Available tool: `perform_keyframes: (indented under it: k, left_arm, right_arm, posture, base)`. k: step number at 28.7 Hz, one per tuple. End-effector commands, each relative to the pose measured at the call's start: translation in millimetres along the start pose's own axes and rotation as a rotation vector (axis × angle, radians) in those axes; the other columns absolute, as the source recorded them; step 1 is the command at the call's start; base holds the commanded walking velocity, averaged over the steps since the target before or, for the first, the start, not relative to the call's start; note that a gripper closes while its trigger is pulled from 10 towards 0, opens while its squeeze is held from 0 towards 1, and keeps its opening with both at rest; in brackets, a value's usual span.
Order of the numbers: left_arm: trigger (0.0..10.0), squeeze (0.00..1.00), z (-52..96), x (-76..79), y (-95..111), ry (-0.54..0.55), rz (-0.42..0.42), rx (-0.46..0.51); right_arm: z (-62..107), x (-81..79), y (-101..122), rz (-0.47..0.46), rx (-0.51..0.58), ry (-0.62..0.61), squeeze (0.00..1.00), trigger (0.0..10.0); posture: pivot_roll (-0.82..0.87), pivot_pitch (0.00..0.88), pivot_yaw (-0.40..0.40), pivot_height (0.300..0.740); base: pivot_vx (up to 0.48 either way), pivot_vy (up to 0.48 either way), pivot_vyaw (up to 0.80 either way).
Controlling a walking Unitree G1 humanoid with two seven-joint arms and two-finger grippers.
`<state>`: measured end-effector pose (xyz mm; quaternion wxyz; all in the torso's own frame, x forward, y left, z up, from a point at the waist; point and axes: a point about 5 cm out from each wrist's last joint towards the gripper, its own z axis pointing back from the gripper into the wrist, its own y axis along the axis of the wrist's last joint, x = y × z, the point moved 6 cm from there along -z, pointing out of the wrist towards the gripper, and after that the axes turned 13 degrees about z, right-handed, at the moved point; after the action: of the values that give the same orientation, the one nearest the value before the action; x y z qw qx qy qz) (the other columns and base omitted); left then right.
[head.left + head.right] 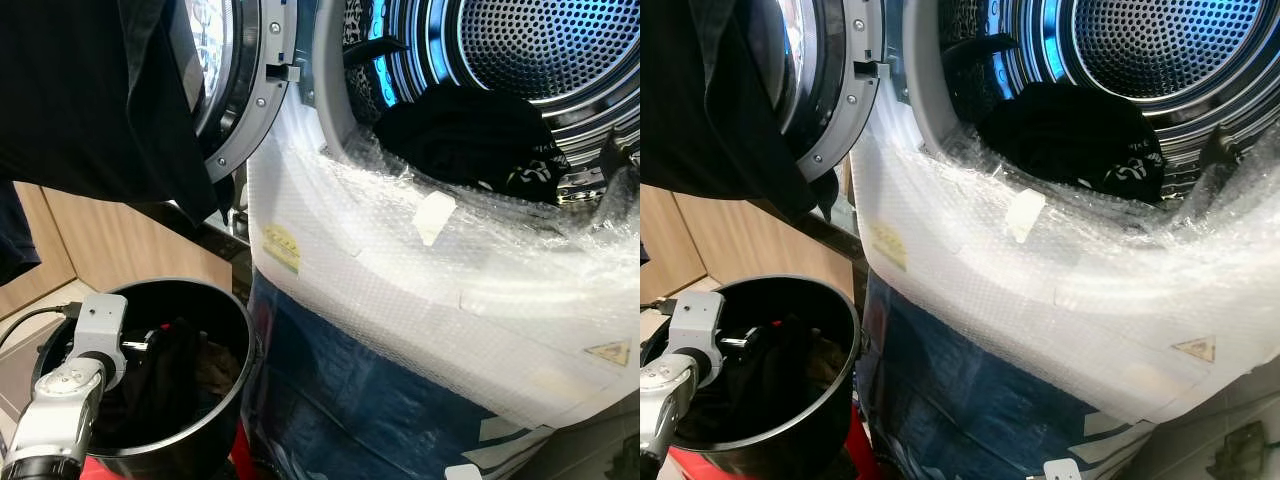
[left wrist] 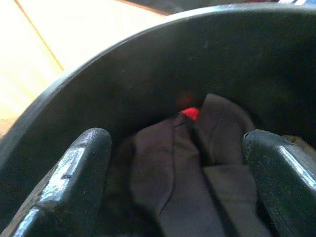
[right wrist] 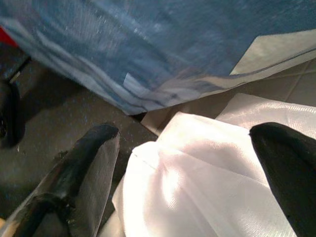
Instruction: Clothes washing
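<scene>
Closest to the camera, the left gripper (image 2: pixel 175 163) reaches down inside one black bucket (image 1: pixel 236 318), its two fingers (image 2: pixel 74 173) spread wide with nothing between them, hovering just above dark clothes (image 2: pixel 197 163) heaped in the bottom; a small red spot shows among the folds. One washing machine (image 1: pixel 420 300) stands just beside the bucket, its front wrapped in bubble film, its round door (image 1: pixel 245 90) swung open. One dark bundle of laundry (image 1: pixel 465 135) lies in the drum (image 1: pixel 550 50) at the front lip. A dark garment (image 1: pixel 90 90) hangs across the upper left, cut off by the frame. The right gripper (image 3: pixel 185 163) hangs low, fingers wide apart and empty, over white fabric (image 3: pixel 207 187) on the floor.
</scene>
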<state>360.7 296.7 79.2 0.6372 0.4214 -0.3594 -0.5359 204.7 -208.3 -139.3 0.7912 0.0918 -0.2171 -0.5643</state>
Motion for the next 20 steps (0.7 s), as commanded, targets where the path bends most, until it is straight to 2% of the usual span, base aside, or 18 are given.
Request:
perform_keyframes:
  k: [1, 6, 7, 10, 14, 17, 20]
  left_arm:
    - [10.0, 1.0, -5.3, 6.4, 1.6, -0.03, -0.03, -0.014]
    - [10.0, 1.0, -13.6, 11.5, -19.7, -0.077, -0.105, -0.112]
    - [10.0, 1.0, -14.4, 16.8, -23.6, -0.115, -0.137, -0.13]
    - [10.0, 1.0, -14.7, 24.7, -25.4, -0.166, -0.134, -0.133]
    - [10.0, 1.0, -17.1, 37.7, -33.7, -0.234, -0.229, -0.163]
    - [10.0, 1.0, -24.1, 41.2, -33.4, -0.194, -0.198, -0.153]
    - [10.0, 1.0, -25.8, 38.4, -36.6, -0.164, -0.214, -0.162]
  right_arm:
    - [0.2, 6.7, -1.0, -0.039, -0.002, -0.022, 0.0, 10.0]
    - [0.5, 16.4, 2.9, -0.048, 0.009, -0.043, 0.0, 10.0]
    - [0.7, 19.2, 4.1, -0.04, 0.012, -0.051, 0.0, 10.0]
    - [0.9, 22.3, 5.4, -0.038, 0.018, -0.057, 0.0, 10.0]
    - [1.4, 26.4, 2.9, -0.029, 0.017, -0.058, 0.0, 10.0]
    - [2.0, 29.4, -2.9, 0.002, 0.01, -0.054, 0.0, 10.0]
    - [2.4, 31.5, -5.8, -0.001, 0.007, -0.056, 0.0, 10.0]
  posture:
    - [0.17, 0.002, -0.156, 0.74]
    - [0.16, 0.007, -0.169, 0.74]
    - [0.15, 0.012, -0.175, 0.74]
    - [0.14, 0.017, -0.184, 0.74]
    - [0.13, 0.032, -0.218, 0.74]
    - [0.13, 0.051, -0.243, 0.74]
    - [0.12, 0.063, -0.248, 0.74]
  base:
    - [0.0, 0.0, 0.0]
    - [0.0, 0.0, 0.0]
    - [0.0, 0.0, 0.0]
    - [0.0, 0.0, 0.0]
    - [0.0, 0.0, 0.0]
    - [0.0, 0.0, 0.0]
    - [0.0, 0.0, 0.0]
